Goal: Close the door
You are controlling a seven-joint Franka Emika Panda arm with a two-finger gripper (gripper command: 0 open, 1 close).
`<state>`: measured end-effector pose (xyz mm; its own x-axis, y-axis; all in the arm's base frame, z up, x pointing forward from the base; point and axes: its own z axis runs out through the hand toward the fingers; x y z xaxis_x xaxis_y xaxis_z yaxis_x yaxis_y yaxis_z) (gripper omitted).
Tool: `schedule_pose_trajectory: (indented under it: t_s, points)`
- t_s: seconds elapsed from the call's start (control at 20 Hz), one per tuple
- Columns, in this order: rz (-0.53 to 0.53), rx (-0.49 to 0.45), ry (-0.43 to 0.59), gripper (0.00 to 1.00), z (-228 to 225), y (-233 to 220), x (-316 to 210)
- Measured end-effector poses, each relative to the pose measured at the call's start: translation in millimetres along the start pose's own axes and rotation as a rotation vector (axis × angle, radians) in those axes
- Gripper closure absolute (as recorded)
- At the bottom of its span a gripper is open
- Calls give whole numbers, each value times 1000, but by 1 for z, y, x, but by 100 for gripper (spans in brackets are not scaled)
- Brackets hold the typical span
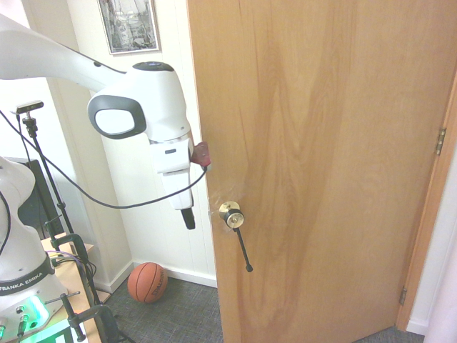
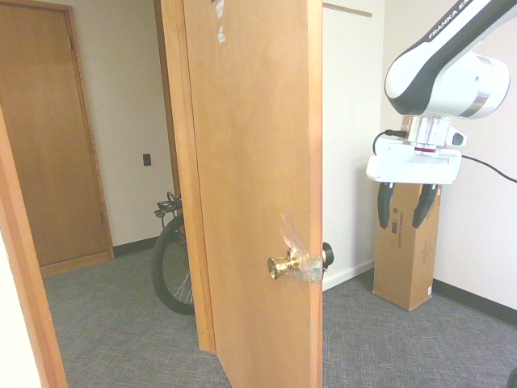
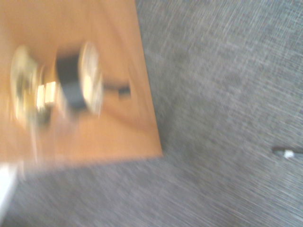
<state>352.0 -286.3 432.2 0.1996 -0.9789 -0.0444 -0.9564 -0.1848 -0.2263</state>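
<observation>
Two dark fingers (image 2: 385,207) of the gripper (image 2: 404,207) hang apart with nothing between them, jaws pointing down at the grey carpet (image 2: 121,323), close to the one door (image 2: 250,162). That door stands ajar, its edge toward the arm, with one brass knob (image 2: 280,265) on each face and one thin black rod (image 1: 243,250) hanging from a knob. One basketball (image 1: 148,282) rests by the wall, one cardboard box (image 2: 408,259) beyond the arm.

Exterior views face opposite faces of the door (image 1: 321,164), both mid-range, sharing its knob edge and the arm. Wrist view: close, looking down, blurred.
</observation>
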Motion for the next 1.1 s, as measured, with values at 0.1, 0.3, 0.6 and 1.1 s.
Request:
schedule_pose_trajectory:
  t_s: [0.1,0.3,0.6,1.1]
  points:
    - [18,88,-30,0,-6,-24,9]
    - [7,217,-82,0,-10,-75,21]
    - [-55,288,-151,0,27,-122,35]
    - [-332,297,-210,0,71,-224,-38]
